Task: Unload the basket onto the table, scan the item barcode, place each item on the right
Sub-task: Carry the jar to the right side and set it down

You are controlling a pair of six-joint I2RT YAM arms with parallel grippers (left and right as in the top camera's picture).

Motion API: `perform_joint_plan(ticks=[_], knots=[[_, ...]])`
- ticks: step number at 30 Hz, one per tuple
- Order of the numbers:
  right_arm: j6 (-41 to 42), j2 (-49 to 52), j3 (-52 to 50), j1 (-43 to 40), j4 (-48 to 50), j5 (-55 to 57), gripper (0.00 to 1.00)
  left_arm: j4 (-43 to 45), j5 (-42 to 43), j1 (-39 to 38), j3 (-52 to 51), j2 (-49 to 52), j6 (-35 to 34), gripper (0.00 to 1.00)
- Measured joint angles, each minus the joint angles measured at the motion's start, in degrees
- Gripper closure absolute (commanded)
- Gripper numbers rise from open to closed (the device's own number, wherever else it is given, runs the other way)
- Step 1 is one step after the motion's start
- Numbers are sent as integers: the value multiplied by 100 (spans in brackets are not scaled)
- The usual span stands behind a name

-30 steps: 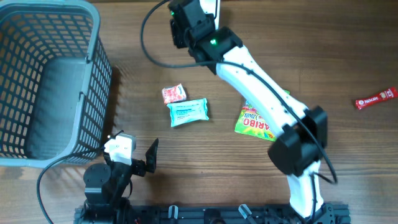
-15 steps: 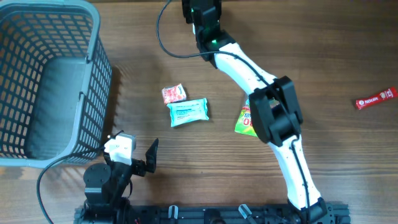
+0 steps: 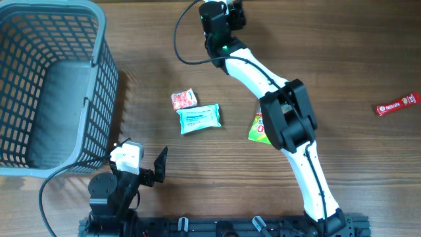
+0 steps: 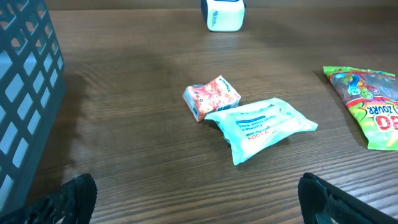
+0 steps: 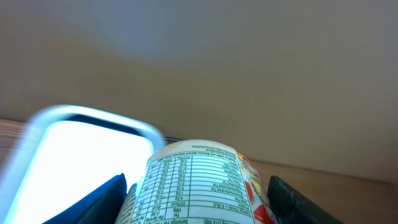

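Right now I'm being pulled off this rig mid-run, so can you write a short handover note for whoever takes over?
Left gripper: open, holding nothing, low over the table at its near edge.
Right gripper: shut on the labelled tub, held up by the white scanner at the far edge.
On the table: red snack packet, teal wipes pack, Haribo bag, red stick pack; grey basket at left.
Done: tub picked up and brought to the scanner.
Left: no barcode shows in these views, so confirm the scan registered.
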Motion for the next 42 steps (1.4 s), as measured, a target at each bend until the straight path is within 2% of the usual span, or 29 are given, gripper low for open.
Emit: perform_joint_plan(ticks=[3,5,10,13,15,19,21,24,25,29,33,37,42], knots=[[-503,-251,28,-361,-837,1027,35,0,0,0,0,0,0,0],[-398,-380,72,-780,-1987,1458,35,0,0,0,0,0,0,0],[960,-385,101,-2146,-4369,1467,34,0,0,0,0,0,0,0],[1770,-385,98,-2964,-5106,721,35,2,0,0,0,0,0,0],[2323,-385,98,-3554,-5530,-190,35,2,0,0,0,0,0,0],[2765,-385,98,-4315,-6041,-1784,34,2,0,0,0,0,0,0],[2887,-444,101,-4662,-6183,-2420,29,2,0,0,0,0,0,0],[3027,-481,101,-5152,-6310,-3023,15,2,0,0,0,0,0,0],[3075,-481,101,-5342,-6339,-3169,0,2,0,0,0,0,0,0],[3158,-485,101,-5919,-6341,-3560,0,2,0,0,0,0,0,0],[3174,-612,188,-6072,-6391,-4004,0,2,0,0,0,0,0,0],[3191,-1537,240,-5713,-6367,-4463,0,2,0,0,0,0,0,0],[3224,-3289,487,-4489,-6968,-4981,0,0,2,0,0,0,0,0]])
